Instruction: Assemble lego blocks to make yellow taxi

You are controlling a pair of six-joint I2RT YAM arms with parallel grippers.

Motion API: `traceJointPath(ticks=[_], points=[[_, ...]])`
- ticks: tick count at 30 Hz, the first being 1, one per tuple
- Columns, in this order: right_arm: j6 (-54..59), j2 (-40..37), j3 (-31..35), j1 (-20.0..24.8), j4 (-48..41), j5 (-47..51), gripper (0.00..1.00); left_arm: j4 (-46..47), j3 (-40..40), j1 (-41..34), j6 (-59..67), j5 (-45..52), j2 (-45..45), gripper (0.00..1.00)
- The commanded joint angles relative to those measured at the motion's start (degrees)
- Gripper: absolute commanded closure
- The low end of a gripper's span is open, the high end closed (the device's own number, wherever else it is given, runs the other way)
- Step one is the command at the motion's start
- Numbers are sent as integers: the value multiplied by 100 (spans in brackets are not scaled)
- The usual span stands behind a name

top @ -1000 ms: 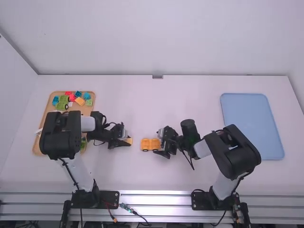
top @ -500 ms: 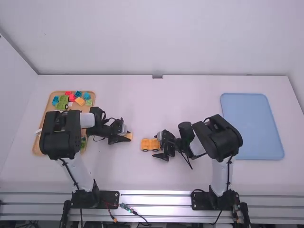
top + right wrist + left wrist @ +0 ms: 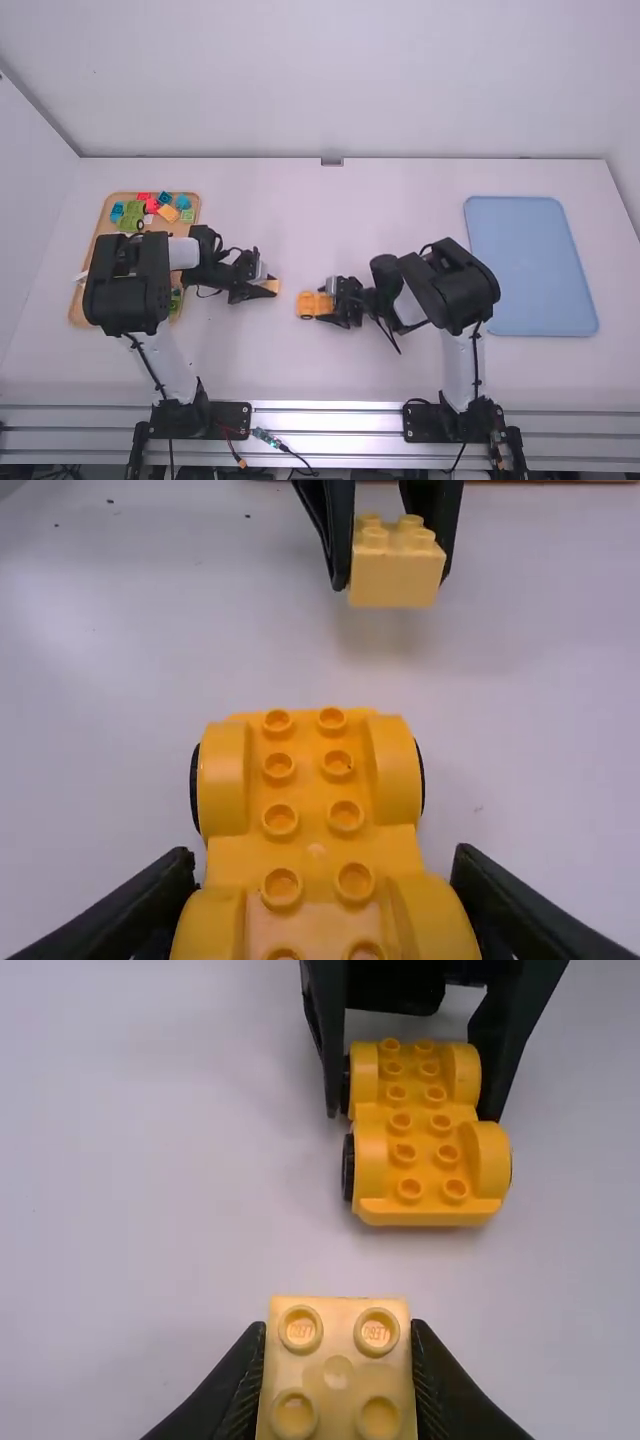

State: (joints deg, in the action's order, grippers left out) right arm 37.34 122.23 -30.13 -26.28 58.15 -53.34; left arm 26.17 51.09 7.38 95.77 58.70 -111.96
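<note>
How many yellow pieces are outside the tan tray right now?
2 in view: the pale yellow block, held in the left gripper, and the wheeled yellow base, at the right gripper. The arms could hide others.

blue tray [image 3: 530, 265]: chilling flat over on the right of the table [image 3: 300, 220]
wooden tray [image 3: 183, 233]: far left, partly hidden tbh
green blocks [image 3: 131, 216]: in the wooden one, one's got dark wheels
blue blocks [image 3: 165, 198]: same tray, toward its far end, next to some red blocks [image 3: 152, 206]
metal rail [image 3: 325, 420]: along the near edge
</note>
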Motion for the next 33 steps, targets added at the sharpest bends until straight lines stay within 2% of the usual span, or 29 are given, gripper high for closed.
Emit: traceJointPath(ticks=[1, 6, 10, 13, 18, 24, 31, 33], points=[[-154, 108, 48, 11, 37, 92, 38, 61, 4, 0, -13, 315, -33, 86], [-187, 108, -227, 74, -522, 162, 41, 745, 389, -31, -31, 319, -33, 86], [-28, 108, -444, 74, -911, 70, 41, 1471, 820, -133, 4, 428, -33, 90], [-8, 108, -540, 74, -1038, 87, 41, 1580, 918, -258, 55, 522, -33, 92], [-8, 108, -713, 87, -1106, 120, 41, 1163, 927, -669, -308, 544, -33, 98], [16, 108, -883, 144, -1366, 413, 41, 538, 835, -1049, -940, 330, 20, 98], [283, 108, -1209, 192, -1878, 374, 41, -131, 776, -1517, -2026, -393, 190, 98], [388, 108, -1279, 192, -2017, 393, 44, -444, 649, -1613, -2352, -614, 280, 98]])
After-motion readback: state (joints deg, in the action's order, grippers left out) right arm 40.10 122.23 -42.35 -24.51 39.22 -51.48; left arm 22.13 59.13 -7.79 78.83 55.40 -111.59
